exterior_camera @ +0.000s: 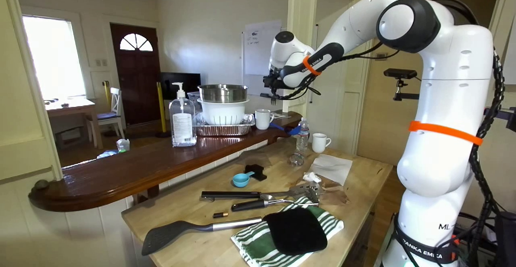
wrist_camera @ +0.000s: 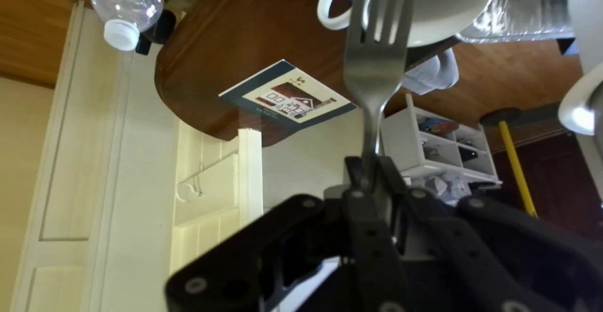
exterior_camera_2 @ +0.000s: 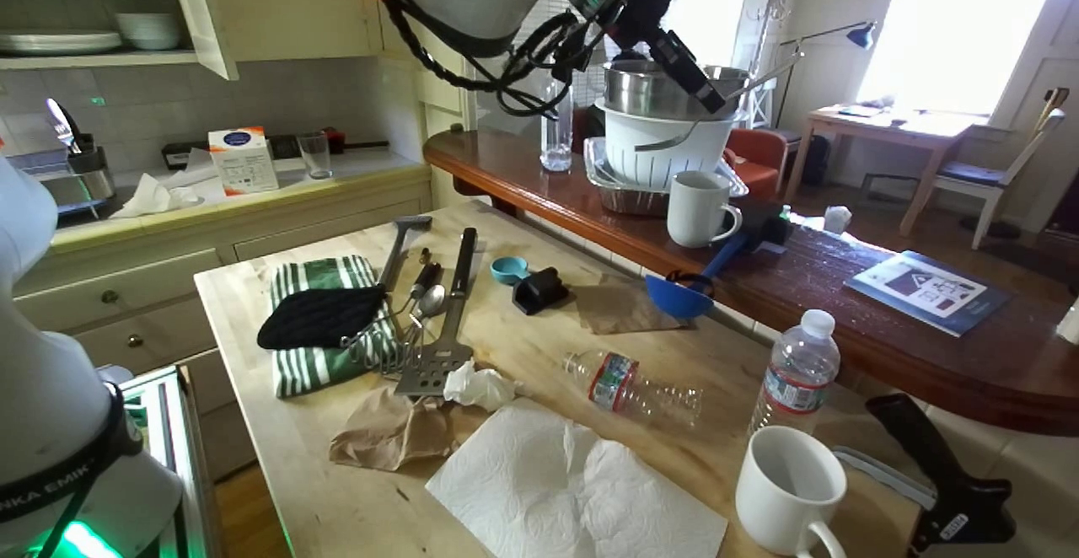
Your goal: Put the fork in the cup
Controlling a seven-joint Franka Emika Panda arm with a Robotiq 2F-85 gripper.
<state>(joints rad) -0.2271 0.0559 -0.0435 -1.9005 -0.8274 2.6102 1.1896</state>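
The fork (wrist_camera: 376, 69) is seen as plain, slim-tined silver metal, its rounded head narrowed to a thin neck. It is clamped in the gripper (wrist_camera: 370, 163), tilted with the tines lower, and is held outside the white mug (exterior_camera_2: 693, 208), higher than its rim and apart from it. The mug is stood upright on the brown counter (exterior_camera_2: 809, 305). Just beside the mug, a blue ladle (exterior_camera_2: 679, 295) is laid; near the mug, a white colander (exterior_camera: 223, 113) topped by a steel pot (exterior_camera: 223, 93) is set in a foil pan (exterior_camera: 223, 130). Lower than the mug, on the table (exterior_camera_2: 523, 347), a second mug (exterior_camera_2: 788, 490) is found near an upright bottle (exterior_camera_2: 797, 372). In the wrist view the tine tips and the mug are cut off by the upper edge, and the fork's handle is mostly hidden by the gripper. In both exterior views the fork is barely made out.
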